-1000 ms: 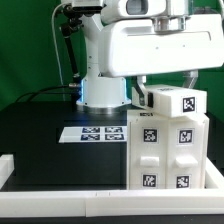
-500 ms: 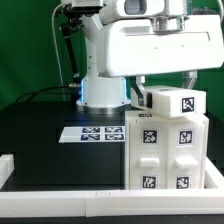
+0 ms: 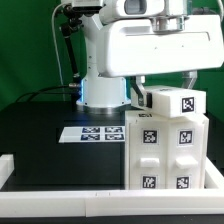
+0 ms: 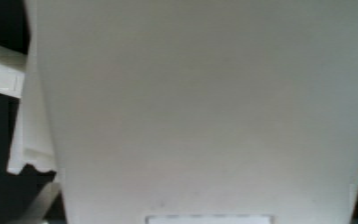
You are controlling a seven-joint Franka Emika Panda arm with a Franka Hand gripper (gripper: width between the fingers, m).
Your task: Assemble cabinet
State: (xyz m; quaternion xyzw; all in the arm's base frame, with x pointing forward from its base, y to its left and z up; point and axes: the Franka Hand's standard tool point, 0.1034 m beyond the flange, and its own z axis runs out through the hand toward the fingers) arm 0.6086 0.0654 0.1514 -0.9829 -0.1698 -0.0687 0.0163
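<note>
The black worktop (image 3: 40,135) carries the marker board (image 3: 95,133) lying flat near its middle and the white cabinet (image 3: 165,150) standing upright just beside it, toward the exterior view's right.

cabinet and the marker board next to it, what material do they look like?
Cabinet: looks like white moulded plastic, matte, going by its rounded panel edges and even colour; black-and-white tags on its front and top look printed. Marker board: thin, flat and white, maybe printed card or sheet plastic; can't tell which.

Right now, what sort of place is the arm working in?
Probably a lab robot bench: a black table with a white raised border, the marker board lying flat on it, a green backdrop, and the tagged cabinet.
</note>
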